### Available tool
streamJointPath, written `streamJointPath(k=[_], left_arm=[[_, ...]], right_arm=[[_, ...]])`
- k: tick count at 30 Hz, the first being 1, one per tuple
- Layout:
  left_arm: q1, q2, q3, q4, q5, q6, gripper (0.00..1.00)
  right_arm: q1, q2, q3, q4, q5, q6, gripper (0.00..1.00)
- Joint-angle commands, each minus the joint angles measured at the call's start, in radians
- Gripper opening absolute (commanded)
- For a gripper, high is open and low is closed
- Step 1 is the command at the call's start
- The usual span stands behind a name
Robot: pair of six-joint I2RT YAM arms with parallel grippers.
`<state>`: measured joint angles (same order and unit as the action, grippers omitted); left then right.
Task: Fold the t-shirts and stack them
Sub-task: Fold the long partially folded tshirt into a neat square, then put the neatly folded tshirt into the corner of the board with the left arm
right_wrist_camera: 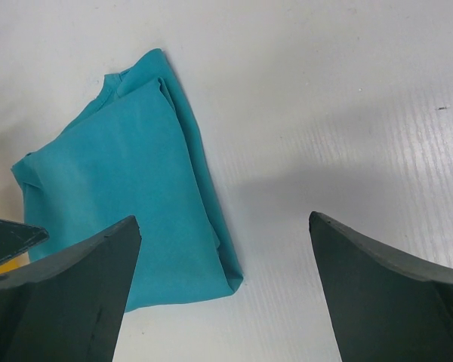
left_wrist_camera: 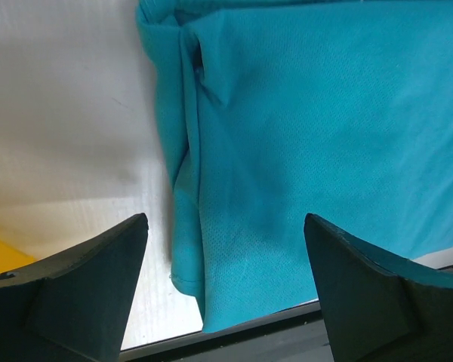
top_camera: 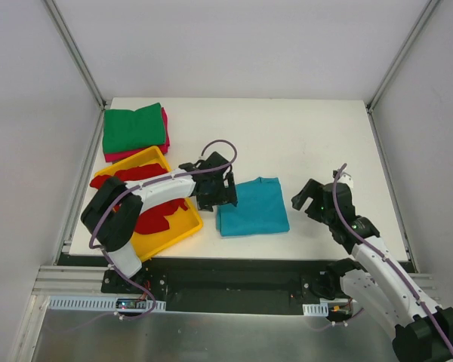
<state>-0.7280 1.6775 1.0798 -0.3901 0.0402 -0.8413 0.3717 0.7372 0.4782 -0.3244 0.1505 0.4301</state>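
Observation:
A folded teal-blue t-shirt [top_camera: 254,207] lies near the table's front edge; it also shows in the left wrist view [left_wrist_camera: 309,128] and the right wrist view [right_wrist_camera: 128,196]. My left gripper [top_camera: 220,190] is open and empty, just above the shirt's left edge. My right gripper [top_camera: 309,200] is open and empty, to the right of the shirt and apart from it. A folded green t-shirt [top_camera: 133,128] lies on a folded magenta-pink one [top_camera: 165,136] at the back left. Red t-shirts [top_camera: 152,215] lie crumpled in the yellow tray [top_camera: 166,240].
The yellow tray stands at the front left, under the left arm. The table's front edge [left_wrist_camera: 287,320] runs right below the teal shirt. White walls enclose the table on three sides.

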Motion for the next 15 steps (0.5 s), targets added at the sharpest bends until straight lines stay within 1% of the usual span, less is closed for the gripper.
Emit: streamJointPath(k=[1,6,12,15], left_arm=[[-0.036,0.039,-0.017,-0.015,-0.010,-0.074,0.81],[-0.062,0.064,-0.043,-0.016,-0.057,-0.153,0.74],[-0.062,0.100,-0.034,-0.013,-0.060,-0.170,0.60],[-0.068,0.131,-0.017,-0.015,-0.057,-0.173,0.50]], right_arm=[[0.004,-0.032,-0.004,-0.001,0.026,0.013,0.96],[0.003,-0.038,-0.009,-0.010,0.027,0.006,0.96],[0.003,-0.044,-0.023,-0.011,0.026,0.012,0.96],[0.003,-0.050,-0.027,-0.012,0.027,0.012,0.96]])
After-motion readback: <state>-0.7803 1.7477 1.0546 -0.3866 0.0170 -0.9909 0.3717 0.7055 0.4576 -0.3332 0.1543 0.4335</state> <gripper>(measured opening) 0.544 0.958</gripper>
